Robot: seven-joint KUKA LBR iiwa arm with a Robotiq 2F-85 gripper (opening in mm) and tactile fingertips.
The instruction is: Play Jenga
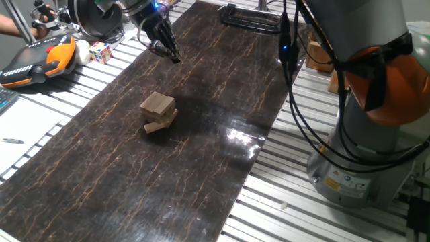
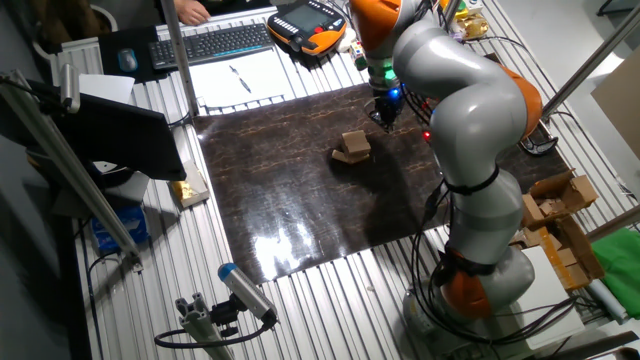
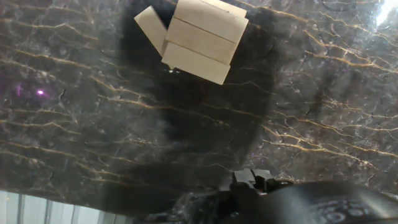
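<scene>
Jaws: your gripper (image 1: 166, 51) hung above the bench (image 1: 222, 87); they were fully shut.
Risk: Jenga stack (image 1: 158, 111) sat skewed; your nudge could topple it.

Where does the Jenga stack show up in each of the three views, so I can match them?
One fixed view: Jenga stack left of centre on the dark marble mat, below the tool.
The other fixed view: stack in the upper middle, near the mat's far edge.
Hand view: stack at the top edge, left of centre.
Shared landmark: the gold-veined mat.
</scene>
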